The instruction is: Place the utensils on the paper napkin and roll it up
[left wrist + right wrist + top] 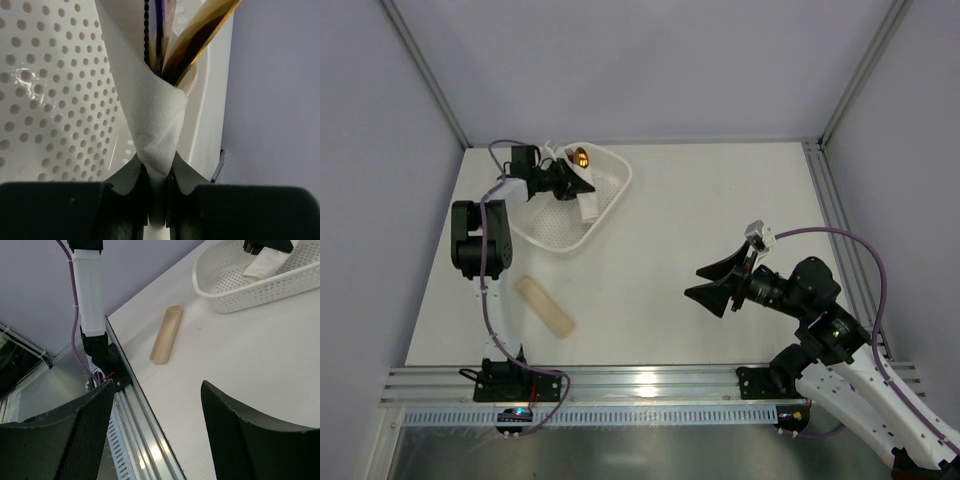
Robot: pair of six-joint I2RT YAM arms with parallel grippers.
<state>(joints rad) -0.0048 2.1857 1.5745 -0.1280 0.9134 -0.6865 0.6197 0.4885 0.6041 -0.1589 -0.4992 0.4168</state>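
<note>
Starting at the left: got a beige slab (546, 306) lying flat on the table (720, 200), just outside the white perforated basket (623, 186), off its near-left side.

Moving on to the basket itself: seeing the left gripper (565, 180) reaching in over it, jaws pinched almost closed on the middle of the rolled paper napkin (155, 120). Looks like a snug hold, with paper squeezed right between the pads.

Can make out the utensils (165, 55) poking out of the roll's open end, up toward the basket's far-left corner: a gold spoon (200, 40) and a dark purplish fork (161, 25). Can't pick out the grey spoon for sure. Can't tell either whether the roll actually rests on the basket floor.

Over to the right, well clear of the basket: finding the right gripper (715, 282) hanging above bare table, jaws spread wide, gripping nothing at all.
</note>
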